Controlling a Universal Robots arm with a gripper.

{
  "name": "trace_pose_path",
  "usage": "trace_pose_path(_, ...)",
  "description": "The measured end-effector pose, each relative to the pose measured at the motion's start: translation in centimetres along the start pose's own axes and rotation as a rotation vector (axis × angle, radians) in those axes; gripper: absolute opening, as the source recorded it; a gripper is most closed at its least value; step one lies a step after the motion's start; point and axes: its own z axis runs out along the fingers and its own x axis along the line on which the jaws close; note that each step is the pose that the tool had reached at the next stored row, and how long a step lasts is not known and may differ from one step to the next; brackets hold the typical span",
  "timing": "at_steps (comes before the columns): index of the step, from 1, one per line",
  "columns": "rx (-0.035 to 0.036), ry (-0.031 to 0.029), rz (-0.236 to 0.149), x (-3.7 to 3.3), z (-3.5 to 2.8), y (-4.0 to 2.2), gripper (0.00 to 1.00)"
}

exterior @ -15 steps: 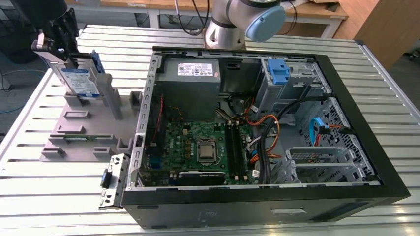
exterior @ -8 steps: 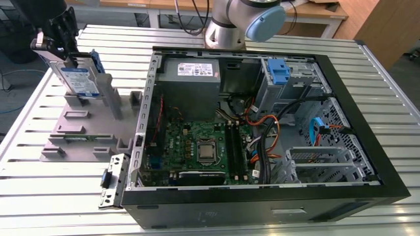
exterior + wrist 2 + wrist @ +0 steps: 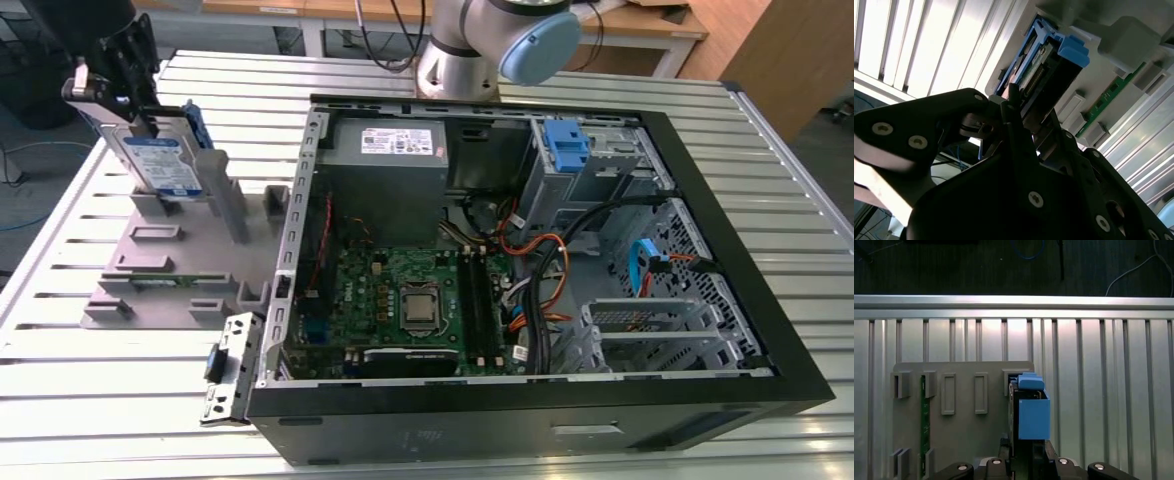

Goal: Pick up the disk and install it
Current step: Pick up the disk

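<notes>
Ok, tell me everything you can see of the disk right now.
The flat rectangular silver metal disk with a white-and-blue label and blue plastic side rails stands on edge, slightly tilted, in the grey plastic holder at the exterior view's left, outside the open black computer case. The black tool sits at its top end.

disk point(image 3: 158, 165) | silver, white-and-blue label, blue side rails | upright on edge | at grey holder point(image 3: 160, 270), exterior view's left

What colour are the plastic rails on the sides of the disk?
Blue; the disk shows them best in the first wrist view.
</notes>
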Motion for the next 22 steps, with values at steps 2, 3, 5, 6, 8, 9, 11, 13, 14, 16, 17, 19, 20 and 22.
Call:
trace_pose_path(2,0.0000,0.0000,0.000,0.00,-0.02,0.00,0.35)
trace_pose_path(3,0.0000,0.0000,0.000,0.00,-0.02,0.00,0.35)
trace_pose_path(5,0.0000,0.0000,0.000,0.00,-0.03,0.00,0.35)
trace_pose_path(6,-0.0002,0.0001,0.000,-0.01,-0.07,0.00,0.35)
trace_pose_path(8,-0.0003,0.0002,0.000,-0.03,-0.31,0.01,0.35)
trace_pose_path(9,-0.0002,0.0001,0.000,-0.04,-0.49,0.02,0.35)
trace_pose_path(11,0.0000,0.0000,0.000,-0.08,-0.98,0.03,0.35)
trace_pose_path(13,-0.0001,0.0000,0.000,-0.13,-1.56,0.05,0.35)
trace_pose_path(14,0.0000,0.0000,0.000,-0.16,-1.86,0.05,0.35)
trace_pose_path(16,-0.0001,0.0001,0.000,-0.21,-2.50,0.07,0.35)
trace_pose_path(17,-0.0001,0.0001,0.000,-0.23,-2.74,0.08,0.35)
trace_pose_path(19,0.0000,0.0000,0.000,-0.25,-2.94,0.08,0.35)
trace_pose_path(20,0.0002,0.0000,0.000,-0.25,-2.94,0.08,0.35)
trace_pose_path(22,0.0000,0.0000,0.000,-0.25,-2.96,0.08,0.35)
